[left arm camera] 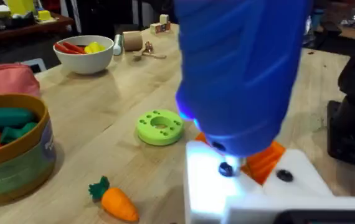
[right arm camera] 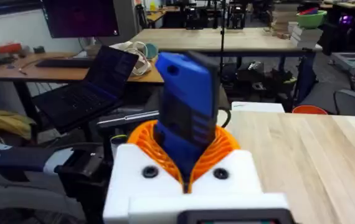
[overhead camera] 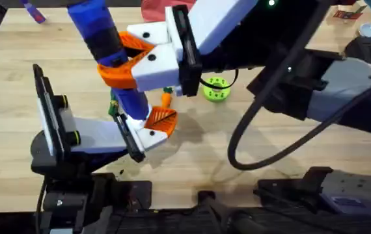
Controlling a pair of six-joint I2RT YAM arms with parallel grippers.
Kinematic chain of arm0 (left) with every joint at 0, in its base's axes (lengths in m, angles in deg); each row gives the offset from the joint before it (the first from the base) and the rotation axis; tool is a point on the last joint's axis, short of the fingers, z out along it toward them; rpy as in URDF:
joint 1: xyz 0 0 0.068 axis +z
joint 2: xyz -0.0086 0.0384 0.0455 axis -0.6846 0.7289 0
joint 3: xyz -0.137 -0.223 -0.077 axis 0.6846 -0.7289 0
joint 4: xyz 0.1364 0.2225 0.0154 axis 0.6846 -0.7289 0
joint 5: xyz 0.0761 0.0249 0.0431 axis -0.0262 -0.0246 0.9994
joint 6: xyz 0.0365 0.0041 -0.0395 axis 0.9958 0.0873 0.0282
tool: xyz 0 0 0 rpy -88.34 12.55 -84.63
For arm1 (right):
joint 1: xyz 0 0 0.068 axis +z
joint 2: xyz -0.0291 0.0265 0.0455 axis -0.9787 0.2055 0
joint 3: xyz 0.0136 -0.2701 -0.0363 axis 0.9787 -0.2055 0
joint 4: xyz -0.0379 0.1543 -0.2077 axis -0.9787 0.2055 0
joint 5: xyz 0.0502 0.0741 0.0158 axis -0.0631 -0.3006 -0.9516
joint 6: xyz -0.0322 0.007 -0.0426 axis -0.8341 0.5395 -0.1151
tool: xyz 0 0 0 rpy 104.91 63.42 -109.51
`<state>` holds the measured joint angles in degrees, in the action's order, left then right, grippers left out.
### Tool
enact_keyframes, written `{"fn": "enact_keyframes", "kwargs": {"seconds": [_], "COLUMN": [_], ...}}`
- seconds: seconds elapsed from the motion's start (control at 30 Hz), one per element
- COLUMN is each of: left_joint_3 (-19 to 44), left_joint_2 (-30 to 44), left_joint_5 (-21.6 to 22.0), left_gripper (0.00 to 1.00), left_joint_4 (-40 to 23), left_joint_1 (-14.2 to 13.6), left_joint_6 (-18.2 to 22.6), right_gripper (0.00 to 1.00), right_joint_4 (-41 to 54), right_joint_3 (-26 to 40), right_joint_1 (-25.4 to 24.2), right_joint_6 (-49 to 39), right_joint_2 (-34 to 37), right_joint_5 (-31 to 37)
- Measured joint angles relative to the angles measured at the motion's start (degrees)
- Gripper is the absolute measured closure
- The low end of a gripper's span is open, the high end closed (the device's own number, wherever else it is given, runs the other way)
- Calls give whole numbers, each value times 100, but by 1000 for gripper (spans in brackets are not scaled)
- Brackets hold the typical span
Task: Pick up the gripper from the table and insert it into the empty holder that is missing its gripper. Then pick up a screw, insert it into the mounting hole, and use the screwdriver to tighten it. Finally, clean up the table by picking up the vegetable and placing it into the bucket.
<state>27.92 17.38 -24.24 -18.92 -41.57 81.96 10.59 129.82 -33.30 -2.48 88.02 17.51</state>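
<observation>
Two arms meeting over the middle of the counter [overhead camera: 250, 175]; logging positions.

- Seeing the right end effector [overhead camera: 123, 57] reaching across from the right and clamping its orange ribbed pads [right arm camera: 224, 146] around the blue electric screwdriver [overhead camera: 110, 45]. Closed firmly on the barrel in the right wrist view [right arm camera: 187, 158].
- Noting the screwdriver [right arm camera: 187, 118] tilting slightly off upright, lower end pointing down at the left arm's white holder [overhead camera: 148, 135].
- Finding, in the left wrist view, the screwdriver [left arm camera: 246, 74] coming down onto the holder [left arm camera: 258, 193], right at the mounting hole [left arm camera: 226, 168]. Catching a metallic glint at that spot; cannot tell screw head from bit. Marking a second dark hole [left arm camera: 283, 175] just beside it in the same white face.
- Spotting the orange ribbed gripper [left arm camera: 268, 158] seated against the holder, behind the screwdriver's lower end. Showing from overhead [overhead camera: 163, 120] as an orange wedge on the white block.
- Recording the left end effector [overhead camera: 150, 130] low over the counter; cannot tell how wide it is standing.
- Locating the toy carrot [left arm camera: 115, 200] lying on the bare counter, between the olive-green bucket [left arm camera: 22, 165] and the holder, touching neither. Marking it overhead [overhead camera: 166, 99] just beside the screwdriver's lower end.
- Noting the bucket holding green and red toy pieces.
- Placing the green ring-shaped disc [left arm camera: 160, 127] flat on the counter beyond the carrot, and a white bowl [left arm camera: 84, 53] farther back.
</observation>
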Motion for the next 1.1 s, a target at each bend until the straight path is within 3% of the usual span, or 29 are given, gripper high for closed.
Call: {"fn": "enact_keyframes", "kwargs": {"seconds": [0.3, 0.6, 1.1], "left_joint_3": [0, 0, 0], "left_joint_2": [0, 1, -1], "left_joint_5": [0, -2, -2], "left_gripper": [992, 992, 992], "left_joint_4": [2, 1, 2], "left_joint_1": [0, 0, 0], "left_joint_6": [2, 2, 2], "right_gripper": [978, 978, 978], "right_joint_4": [-122, 656, 756], "right_joint_3": [0, 283, 472], "right_joint_1": [4, 4, 4], "right_joint_6": [-97, -276, -502], "right_joint_2": [-2, -153, -153], "right_joint_5": [-1, 0, -2]}}
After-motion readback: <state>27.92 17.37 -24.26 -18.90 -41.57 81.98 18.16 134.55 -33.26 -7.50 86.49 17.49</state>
